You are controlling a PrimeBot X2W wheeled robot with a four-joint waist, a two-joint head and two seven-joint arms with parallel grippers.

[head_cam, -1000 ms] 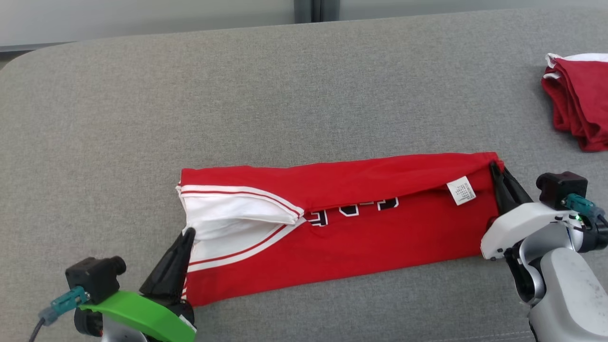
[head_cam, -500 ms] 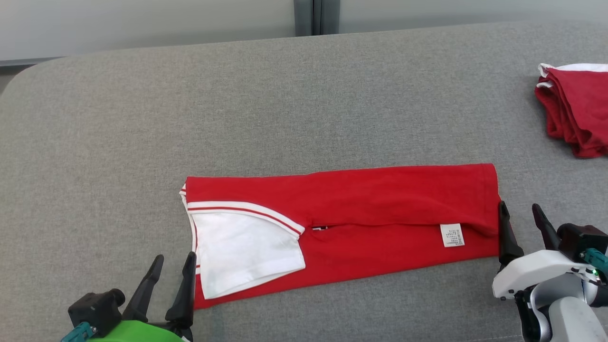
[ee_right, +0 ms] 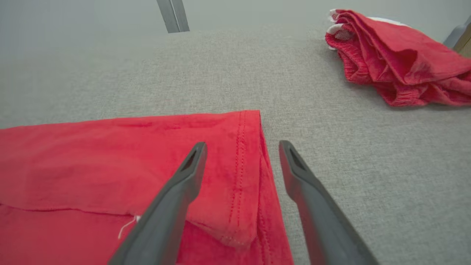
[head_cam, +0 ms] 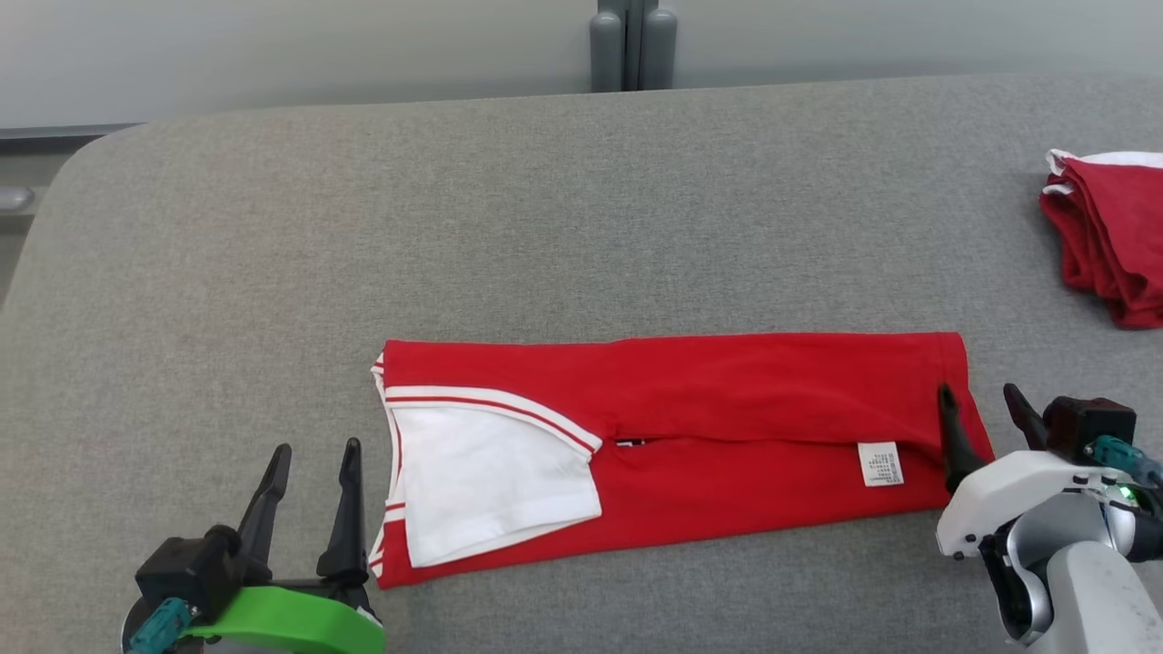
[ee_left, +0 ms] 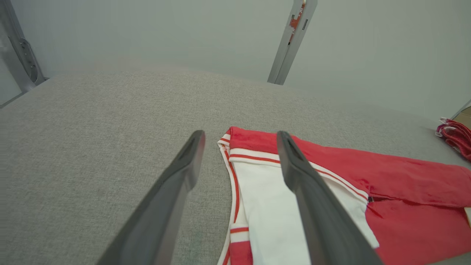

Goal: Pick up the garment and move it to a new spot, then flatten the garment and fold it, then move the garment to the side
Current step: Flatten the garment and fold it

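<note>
The garment point(head_cam: 709, 427) is a red shirt with a white, red-striped sleeve, folded lengthwise into a long band across the grey surface; a white label point(head_cam: 879, 463) shows near its right end. My left gripper point(head_cam: 312, 452) stands open just off the garment's left end, holding nothing. Through the left wrist view the garment point(ee_left: 386, 191) lies under and past the right finger point(ee_left: 309, 195). My right gripper point(head_cam: 979, 400) is open over the garment's right hem, empty. In the right wrist view the hem point(ee_right: 243, 162) runs between the two fingers.
A second red garment point(head_cam: 1108, 236) lies bunched at the far right of the grey cushioned surface point(head_cam: 545, 227), also seen as a heap point(ee_right: 397, 62) in the right wrist view. A grey post point(head_cam: 631, 45) stands behind the far edge.
Both grippers went from shut on the garment's ends to open, letting go. The top layer dropped flat over the lettering. The right arm pulled back a little toward me, the left moved off to the left; the camera also shifted.
</note>
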